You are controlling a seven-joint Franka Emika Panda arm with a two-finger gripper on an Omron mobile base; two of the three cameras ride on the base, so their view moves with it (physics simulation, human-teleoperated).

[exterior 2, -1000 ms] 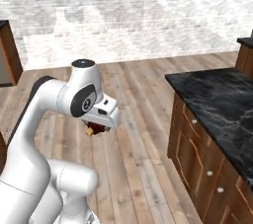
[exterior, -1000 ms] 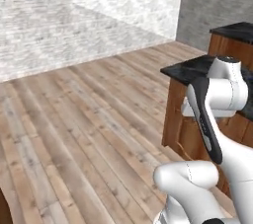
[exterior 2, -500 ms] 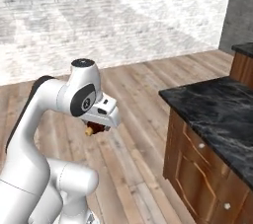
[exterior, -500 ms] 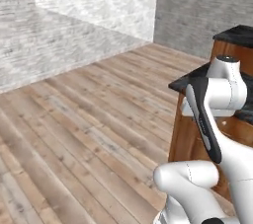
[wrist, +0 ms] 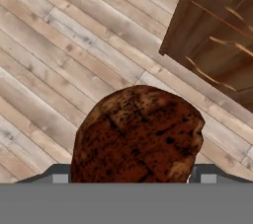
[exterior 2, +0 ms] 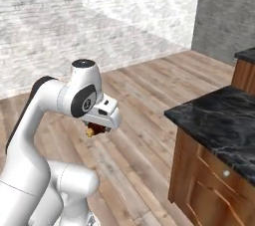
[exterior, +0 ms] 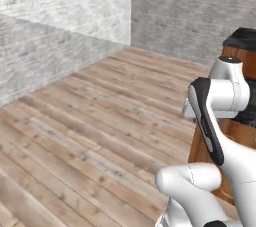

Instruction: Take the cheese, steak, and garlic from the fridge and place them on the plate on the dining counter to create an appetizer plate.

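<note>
The steak [wrist: 137,135] is held in the gripper [exterior 2: 96,130], w/ the jaws set wide on either side of it; in the hand view the dark reddish-brown lump sits low and centre, btwn the two fingertips [wrist: 60,174], over bare wood floor [wrist: 59,65]. In the right base view the gripper is seen tucked under the arm's white wrist, a bit of the brown lump showing below it, well clear of the floor. A black marble counter [exterior 2: 224,130] w/ a brown wood-panel front is seen at the right of that view, its near corner pointing toward the arm; the gripper is held apart from it, off its edge. In the left base view part of that wood front [exterior: 235,136] is seen behind the arm. Brick walls [exterior: 65,16] are seen beyond.
</note>
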